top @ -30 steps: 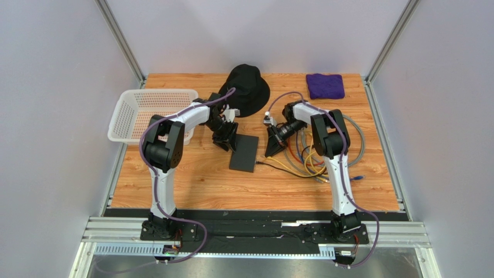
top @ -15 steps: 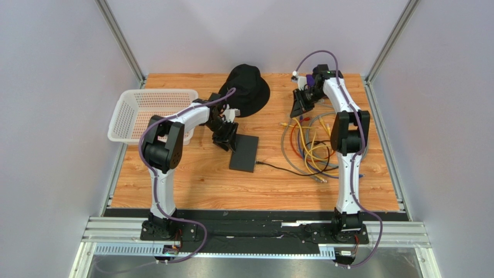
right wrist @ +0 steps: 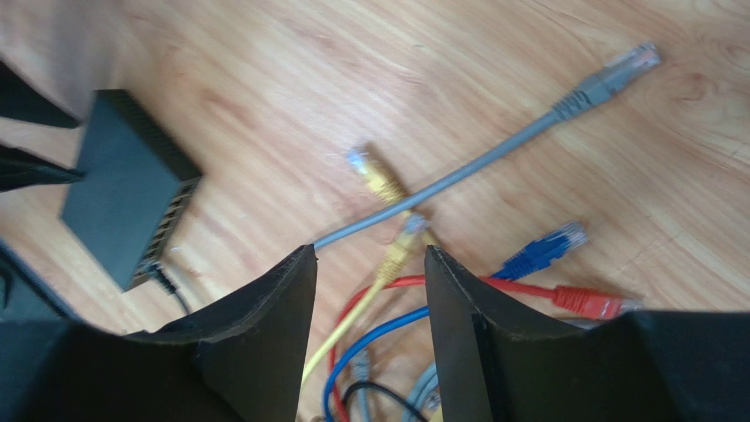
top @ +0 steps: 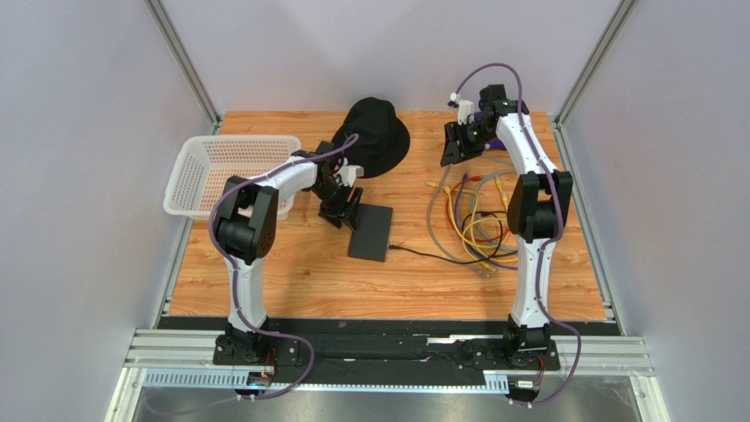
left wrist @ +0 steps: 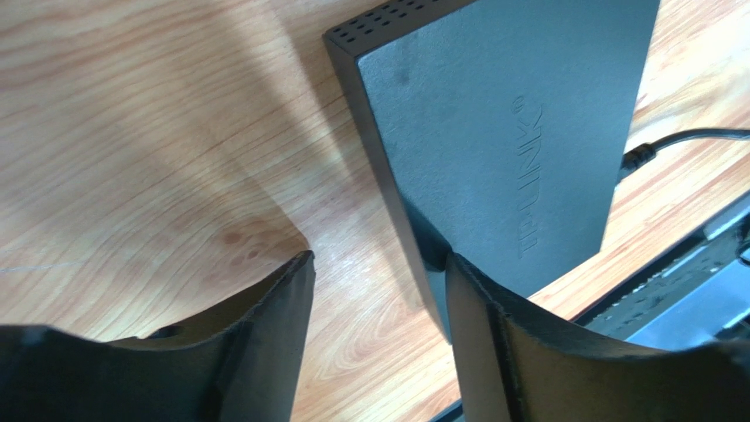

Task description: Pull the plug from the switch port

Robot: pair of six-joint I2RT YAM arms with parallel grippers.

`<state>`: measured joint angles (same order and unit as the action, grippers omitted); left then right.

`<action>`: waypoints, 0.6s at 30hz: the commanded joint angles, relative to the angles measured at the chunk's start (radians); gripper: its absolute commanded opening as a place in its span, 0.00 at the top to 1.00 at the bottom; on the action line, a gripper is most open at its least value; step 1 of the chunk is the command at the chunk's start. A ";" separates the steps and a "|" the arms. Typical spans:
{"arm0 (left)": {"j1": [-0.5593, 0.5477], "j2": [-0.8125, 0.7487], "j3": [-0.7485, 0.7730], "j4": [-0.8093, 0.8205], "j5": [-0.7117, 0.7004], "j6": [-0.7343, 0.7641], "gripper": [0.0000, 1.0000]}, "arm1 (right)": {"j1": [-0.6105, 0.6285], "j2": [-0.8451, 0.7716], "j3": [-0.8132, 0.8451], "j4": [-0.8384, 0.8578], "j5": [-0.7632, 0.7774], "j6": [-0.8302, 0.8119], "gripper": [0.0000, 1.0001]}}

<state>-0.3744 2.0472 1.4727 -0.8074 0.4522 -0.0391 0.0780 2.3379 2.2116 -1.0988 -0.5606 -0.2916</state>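
2 arms out: left arm (top: 251,220) folded at elbow, forearm reaching right toward centre, left gripper (top: 345,207) low, tilted down, jaws parted. Far right, right arm (top: 533,211) stretched away, right gripper (top: 455,148) high, angled down-left, jaws parted.

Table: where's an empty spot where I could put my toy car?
The biggest bare patch of table is the front strip, between the black box and the near edge. A smaller one lies between the hat and the cables. The right side is crowded with cables; the basket fills the far left.
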 commanded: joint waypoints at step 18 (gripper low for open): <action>-0.055 -0.190 -0.112 0.016 0.077 0.077 0.25 | 0.298 -0.424 -0.817 0.450 -0.259 0.181 0.39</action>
<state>-0.4133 1.8862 1.3838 -0.8238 0.5228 0.0315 0.3092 1.8935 1.4490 -0.7040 -0.7868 -0.1329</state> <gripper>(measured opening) 0.758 0.597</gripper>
